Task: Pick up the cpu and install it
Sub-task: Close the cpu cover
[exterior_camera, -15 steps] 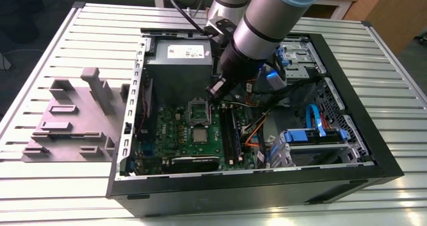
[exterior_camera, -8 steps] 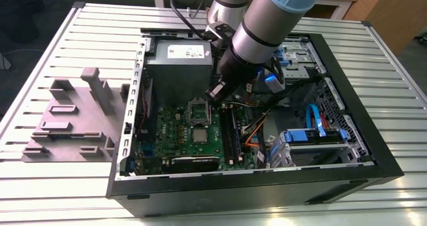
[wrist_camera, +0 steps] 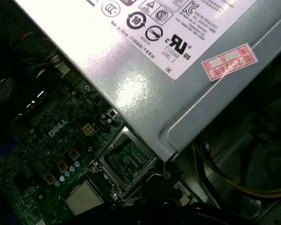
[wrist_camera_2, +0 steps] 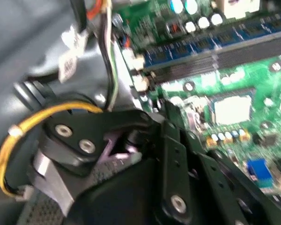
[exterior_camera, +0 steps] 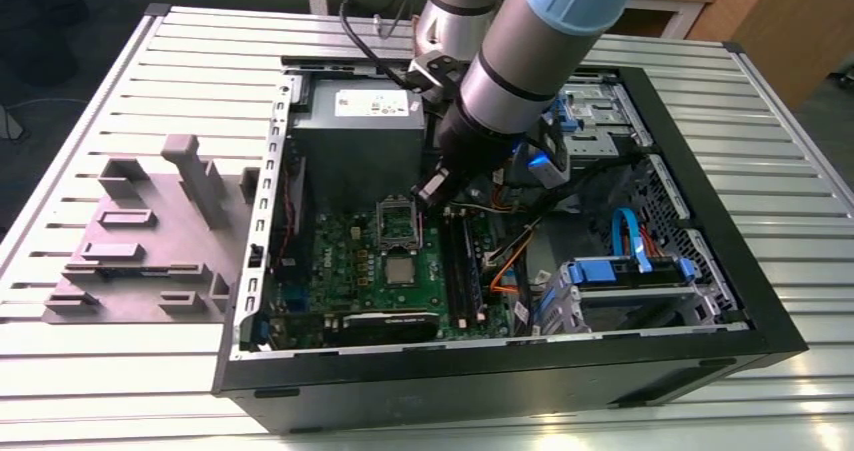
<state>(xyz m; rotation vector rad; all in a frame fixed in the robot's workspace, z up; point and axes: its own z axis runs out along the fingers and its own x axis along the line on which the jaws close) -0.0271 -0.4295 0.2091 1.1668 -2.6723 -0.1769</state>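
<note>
Your gripper (wrist_camera_2: 145,140) fills the second wrist view; you cannot tell its finger state. The cpu (exterior_camera: 399,269) lies on the motherboard (exterior_camera: 350,261) just below it: light, stiff, fragile; take it by the edges.

The cpu (exterior_camera: 400,269) has a pale, brushed-metal top; the power supply (wrist_camera: 145,70) is smooth grey sheet metal (paper labels); the tray (exterior_camera: 140,236) is matt grey plastic.
</note>
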